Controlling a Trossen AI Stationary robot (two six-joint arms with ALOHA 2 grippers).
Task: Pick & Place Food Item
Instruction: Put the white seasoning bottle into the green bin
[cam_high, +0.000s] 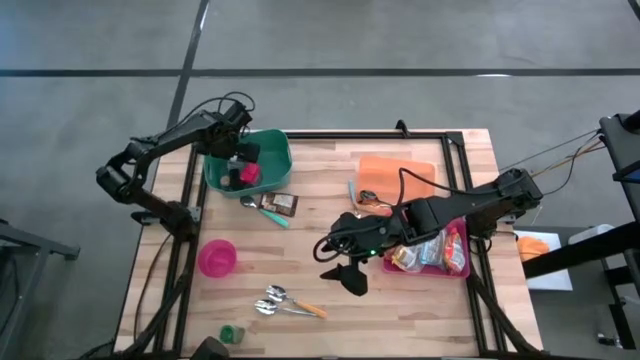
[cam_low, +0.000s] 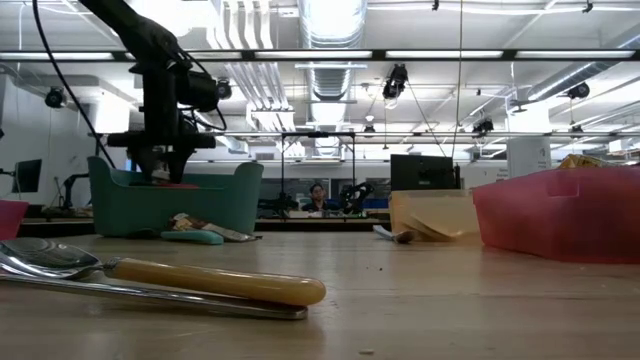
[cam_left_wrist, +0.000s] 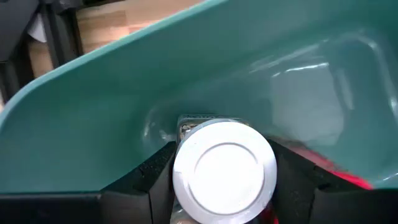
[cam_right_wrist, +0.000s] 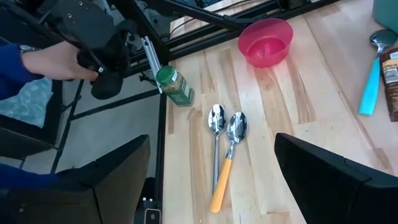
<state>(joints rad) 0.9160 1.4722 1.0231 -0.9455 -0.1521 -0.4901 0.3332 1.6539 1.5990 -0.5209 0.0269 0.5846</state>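
Observation:
A teal bin (cam_high: 272, 150) stands at the table's far left. My left gripper (cam_high: 243, 160) reaches down into it and is shut on a jar whose round white lid (cam_left_wrist: 224, 168) faces the wrist camera. Something red (cam_left_wrist: 348, 177) lies beside the jar in the bin. In the low view the bin's wall (cam_low: 200, 200) hides the jar. My right gripper (cam_high: 338, 262) hangs open over the middle of the table, above the bare wood, with nothing between its fingers (cam_right_wrist: 211, 140). My left gripper pinches the jar between its two fingers (cam_left_wrist: 149, 180), one on each side of its round wall (cam_left_wrist: 178, 171), just below the white lid. The fingers come from above, pointing down into the bin. The jar stands upright in the hold. Whether it rests on the bin's floor, I cannot tell.
A pink bowl (cam_high: 217, 257), two spoons (cam_high: 280, 300) and a green jar (cam_high: 232, 333) lie near left. A brown packet (cam_high: 283, 204) and a teal-handled spoon (cam_high: 262, 208) lie beside the bin. A red tray (cam_high: 462, 268) of food packets and an orange tray (cam_high: 395, 172) are at right. A person's hand (cam_right_wrist: 59, 62) shows beyond the table's edge.

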